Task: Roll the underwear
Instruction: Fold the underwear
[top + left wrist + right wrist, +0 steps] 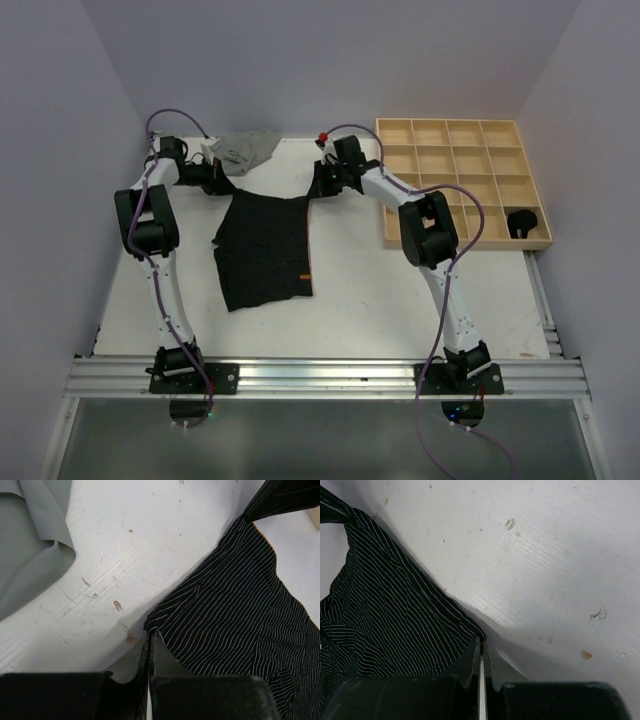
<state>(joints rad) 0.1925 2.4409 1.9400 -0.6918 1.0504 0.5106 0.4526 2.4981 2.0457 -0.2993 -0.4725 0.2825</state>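
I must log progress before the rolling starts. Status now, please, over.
Left gripper shut on striped underwear, far corner. Right gripper shut on its other far corner. Grey underwear lies apart, not in the way.

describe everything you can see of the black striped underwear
The underwear is thin black cloth with fine pale stripes and a small orange tag by its near edge. It lies spread mostly flat on the white table. The left jaws and right jaws are shut on its far corners, stretching that edge.
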